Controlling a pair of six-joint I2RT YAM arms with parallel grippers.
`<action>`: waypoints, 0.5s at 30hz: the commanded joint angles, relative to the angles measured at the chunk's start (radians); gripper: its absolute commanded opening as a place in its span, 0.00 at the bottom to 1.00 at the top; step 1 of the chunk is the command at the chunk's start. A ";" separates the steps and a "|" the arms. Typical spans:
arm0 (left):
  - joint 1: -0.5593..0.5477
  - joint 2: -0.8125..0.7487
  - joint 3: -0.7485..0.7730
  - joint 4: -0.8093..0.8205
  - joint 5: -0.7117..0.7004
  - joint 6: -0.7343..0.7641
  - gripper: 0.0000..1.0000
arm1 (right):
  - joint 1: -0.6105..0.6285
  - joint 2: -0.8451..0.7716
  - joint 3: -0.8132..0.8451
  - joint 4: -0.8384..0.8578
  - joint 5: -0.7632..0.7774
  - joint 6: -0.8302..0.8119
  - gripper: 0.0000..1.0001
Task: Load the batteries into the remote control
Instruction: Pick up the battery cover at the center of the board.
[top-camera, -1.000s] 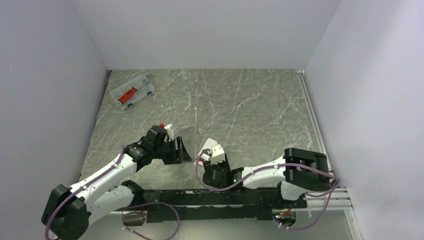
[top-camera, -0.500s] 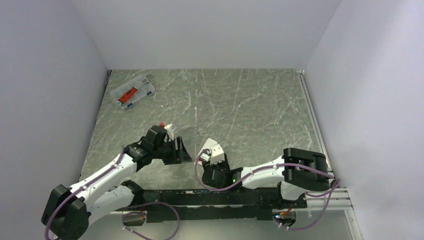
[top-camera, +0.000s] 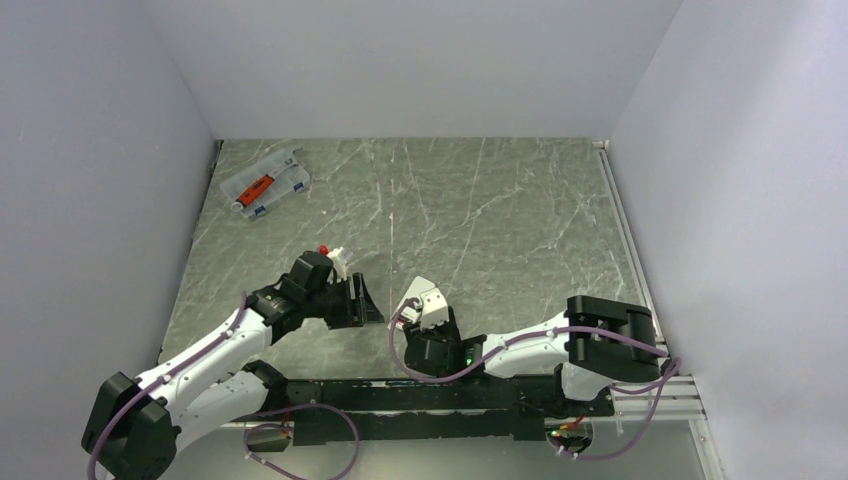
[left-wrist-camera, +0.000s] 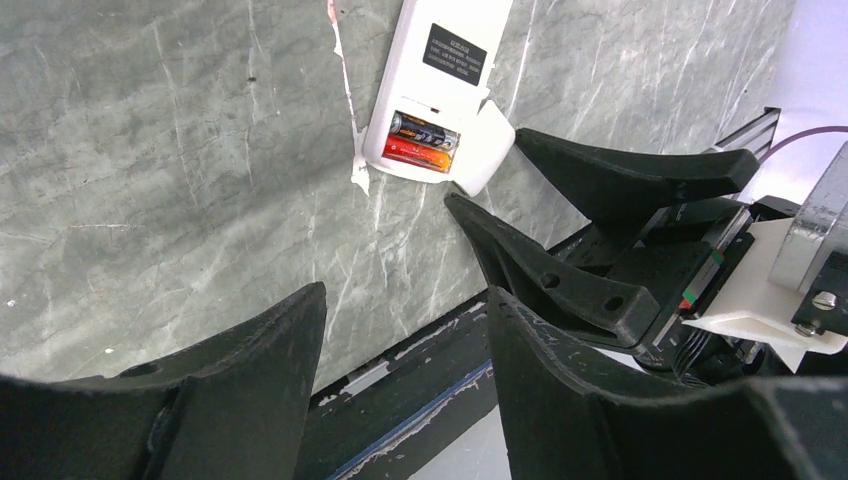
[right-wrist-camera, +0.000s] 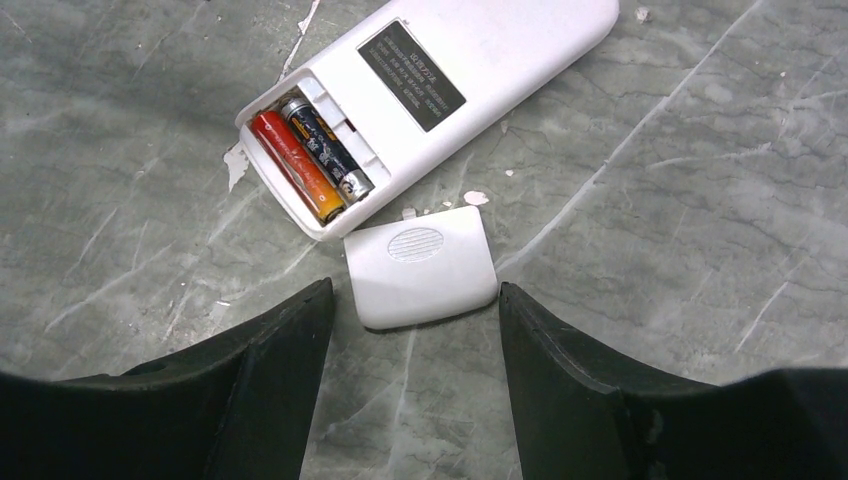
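The white remote control (right-wrist-camera: 470, 60) lies back up on the marble table, its compartment uncovered. Both batteries sit side by side in it, one red-orange (right-wrist-camera: 290, 165) and one dark (right-wrist-camera: 325, 145). The loose white cover (right-wrist-camera: 420, 265) lies flat just below the compartment, level with the tips of my open right gripper (right-wrist-camera: 415, 288), which touch nothing. From the left wrist view I see the remote control (left-wrist-camera: 440, 60), the batteries (left-wrist-camera: 422, 140) and the right gripper's fingers (left-wrist-camera: 620, 180) beside the cover (left-wrist-camera: 488, 150). My left gripper (left-wrist-camera: 405, 292) is open and holds nothing. The top view shows only part of the remote.
A clear organiser case (top-camera: 265, 183) with a red tool stands at the far left back corner. The black rail (left-wrist-camera: 400, 400) runs along the near table edge under the left gripper. Small white scraps (right-wrist-camera: 235, 165) lie by the remote. Walls close the table's sides.
The right gripper's jaws have spread slightly wider. Neither arm has visibly shifted in the top view.
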 joint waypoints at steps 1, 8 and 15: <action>-0.001 -0.017 0.020 0.010 -0.002 0.007 0.65 | -0.019 0.034 -0.068 -0.135 -0.125 0.002 0.64; 0.000 -0.013 0.034 -0.001 -0.003 0.016 0.65 | -0.037 0.032 -0.082 -0.105 -0.146 -0.011 0.64; -0.001 -0.012 0.032 0.003 -0.002 0.014 0.65 | -0.037 0.040 -0.087 -0.078 -0.179 -0.029 0.64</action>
